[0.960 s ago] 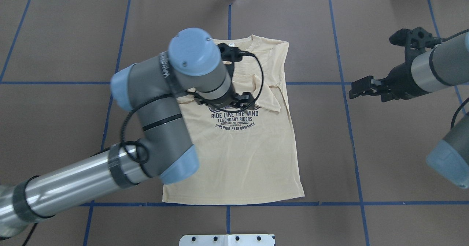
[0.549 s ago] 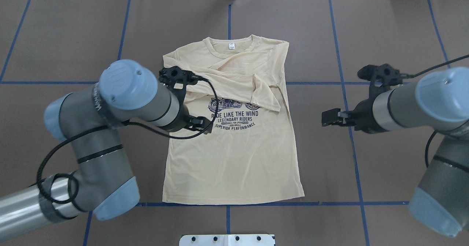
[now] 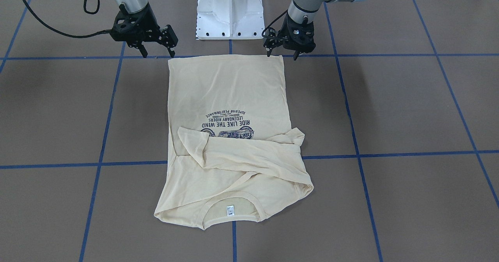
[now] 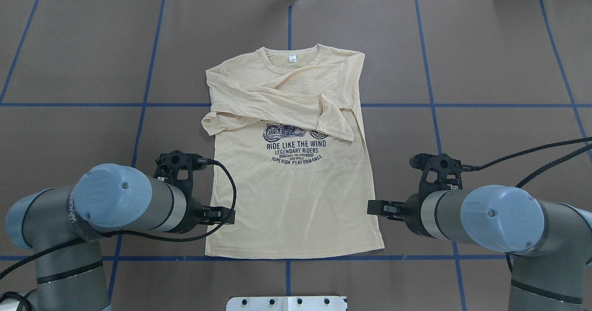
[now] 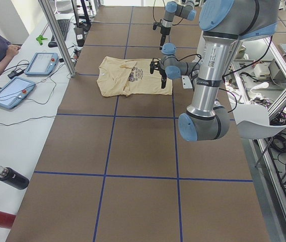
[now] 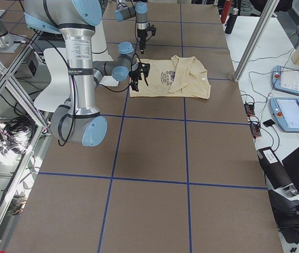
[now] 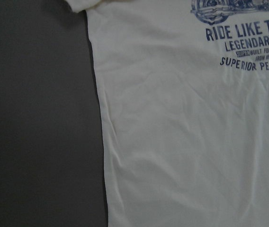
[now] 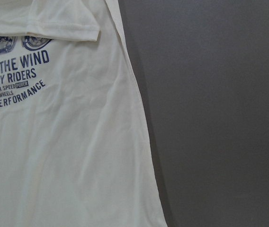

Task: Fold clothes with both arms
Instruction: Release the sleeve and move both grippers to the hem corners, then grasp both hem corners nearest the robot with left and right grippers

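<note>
Pale cream long-sleeved T-shirt (image 4: pixel 296 200) lying flat, print (image 4: pixel 296 151) upward, on the brown table (image 4: pixel 485 70) marked with blue tape lines. The collar points away from the robot and the hem lies toward its base. Both sleeves (image 4: pixel 277 102) are folded across the chest. The left gripper (image 3: pixel 282 53) is at the hem corner on the robot's left, the right gripper (image 3: pixel 158 53) at the opposite hem corner. Each has its fingers spread apart and grasps nothing. Neither touches the fabric.
</note>
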Tool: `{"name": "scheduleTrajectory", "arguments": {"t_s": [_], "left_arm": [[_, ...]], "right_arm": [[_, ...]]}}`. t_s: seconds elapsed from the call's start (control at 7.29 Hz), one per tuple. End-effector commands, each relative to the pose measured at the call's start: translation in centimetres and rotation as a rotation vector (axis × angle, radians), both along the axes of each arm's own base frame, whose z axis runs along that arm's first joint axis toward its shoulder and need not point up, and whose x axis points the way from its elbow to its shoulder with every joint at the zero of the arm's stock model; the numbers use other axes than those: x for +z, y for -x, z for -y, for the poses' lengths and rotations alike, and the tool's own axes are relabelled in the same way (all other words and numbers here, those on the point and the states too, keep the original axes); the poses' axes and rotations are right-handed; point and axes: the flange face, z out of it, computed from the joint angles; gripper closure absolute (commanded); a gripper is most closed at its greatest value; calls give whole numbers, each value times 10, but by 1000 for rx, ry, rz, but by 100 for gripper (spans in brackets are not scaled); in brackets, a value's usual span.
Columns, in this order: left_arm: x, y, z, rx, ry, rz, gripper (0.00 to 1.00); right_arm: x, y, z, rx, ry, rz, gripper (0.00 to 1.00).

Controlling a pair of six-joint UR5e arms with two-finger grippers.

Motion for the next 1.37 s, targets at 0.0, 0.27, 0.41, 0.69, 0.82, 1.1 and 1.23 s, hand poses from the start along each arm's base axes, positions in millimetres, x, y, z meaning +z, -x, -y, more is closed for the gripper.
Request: {"name": "scheduleTrajectory", "arguments": {"t_s": [0.0, 0.27, 0.41, 0.69, 0.82, 1.1, 1.23], "left_arm": [[25, -26, -25, -12, 51, 23, 12], [29, -31, -33, 5, 53, 31, 30], [28, -35, -39, 16, 53, 33, 39], [34, -44, -45, 30, 55, 48, 44], [36, -45, -45, 30, 54, 56, 46], [40, -46, -44, 32, 53, 66, 52], [40, -47, -44, 32, 53, 68, 56]], "right_arm": [[-2, 1, -3, 4, 6, 6, 0], [-2, 1, -3, 5, 4, 7, 0], [-2, 1, -3, 5, 4, 7, 0], [-1, 2, -4, 9, -1, 2, 0], [-1, 4, -7, 10, -9, 0, 0], [-1, 6, -9, 8, -10, -1, 0], [-1, 6, -9, 7, -11, -1, 0]]}}
